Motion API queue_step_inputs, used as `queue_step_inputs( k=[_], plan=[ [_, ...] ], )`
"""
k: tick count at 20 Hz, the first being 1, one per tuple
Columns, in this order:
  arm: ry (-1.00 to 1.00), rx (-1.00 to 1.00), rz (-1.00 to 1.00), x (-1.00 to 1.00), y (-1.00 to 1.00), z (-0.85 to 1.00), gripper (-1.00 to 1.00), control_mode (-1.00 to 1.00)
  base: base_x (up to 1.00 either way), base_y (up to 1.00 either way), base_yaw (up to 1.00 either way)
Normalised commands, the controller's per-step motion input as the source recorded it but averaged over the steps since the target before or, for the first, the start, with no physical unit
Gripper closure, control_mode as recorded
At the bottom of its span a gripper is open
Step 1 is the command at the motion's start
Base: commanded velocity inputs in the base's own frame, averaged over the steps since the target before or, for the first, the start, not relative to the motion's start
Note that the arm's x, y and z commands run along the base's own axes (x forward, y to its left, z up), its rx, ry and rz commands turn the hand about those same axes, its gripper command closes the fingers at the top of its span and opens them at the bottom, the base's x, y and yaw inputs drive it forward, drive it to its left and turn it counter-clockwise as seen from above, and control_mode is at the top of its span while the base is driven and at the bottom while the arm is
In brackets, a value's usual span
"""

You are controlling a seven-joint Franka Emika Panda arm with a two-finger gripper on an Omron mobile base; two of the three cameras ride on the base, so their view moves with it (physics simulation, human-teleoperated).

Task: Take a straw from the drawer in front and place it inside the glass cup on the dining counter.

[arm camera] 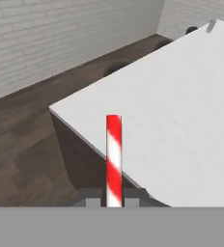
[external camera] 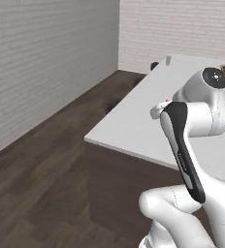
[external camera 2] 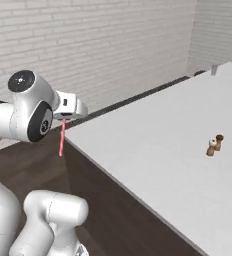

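The red-and-white striped straw (arm camera: pixel 114 159) hangs from between my fingertips, and my gripper (arm camera: pixel 114 200) is shut on its upper end. From the right base view the straw (external camera 2: pixel 62 139) hangs down from the gripper (external camera 2: pixel 64 121), just off the near corner of the dining counter (external camera 2: pixel 163 145). The counter's white top (arm camera: pixel 176 106) stretches ahead of the hand. A small clear glass cup (arm camera: pixel 211 25) stands at the counter's far end, also seen as the glass cup (external camera 2: pixel 214 70) and the glass cup (external camera: pixel 168 60). The drawer is out of view.
Two small brown shakers (external camera 2: pixel 214 145) stand on the counter's right part. Dark stools (arm camera: pixel 164 43) are tucked along the counter's left side. White brick walls (external camera 2: pixel 103 45) close the room behind, with dark wood floor (external camera: pixel 51 160) to the left.
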Motion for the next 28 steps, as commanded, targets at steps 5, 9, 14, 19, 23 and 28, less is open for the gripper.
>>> queue_step_inputs(
  k=[5, 9, 14, 19, 23, 28],
  plan=[
    [0.00, 0.00, 0.00, 0.00, 0.00, 0.00, 1.00, 1.00, 0.64, 1.00, -0.31],
    [0.00, 0.00, 0.00, 0.00, 0.00, 0.00, 1.00, 1.00, 0.50, 1.00, -0.32],
    [0.00, 0.00, 0.00, 0.00, 0.00, 0.00, 1.00, 1.00, 0.43, 1.00, -0.32],
    [0.00, 0.00, 0.00, 0.00, 0.00, 0.00, 1.00, 1.00, 0.35, 1.00, -0.36],
    [0.00, 0.00, 0.00, 0.00, 0.00, 0.00, 1.00, 1.00, 0.37, 1.00, -0.41],
    [0.00, 0.00, 0.00, 0.00, 0.00, 0.00, 1.00, 1.00, 0.43, 1.00, -0.45]
  ],
)
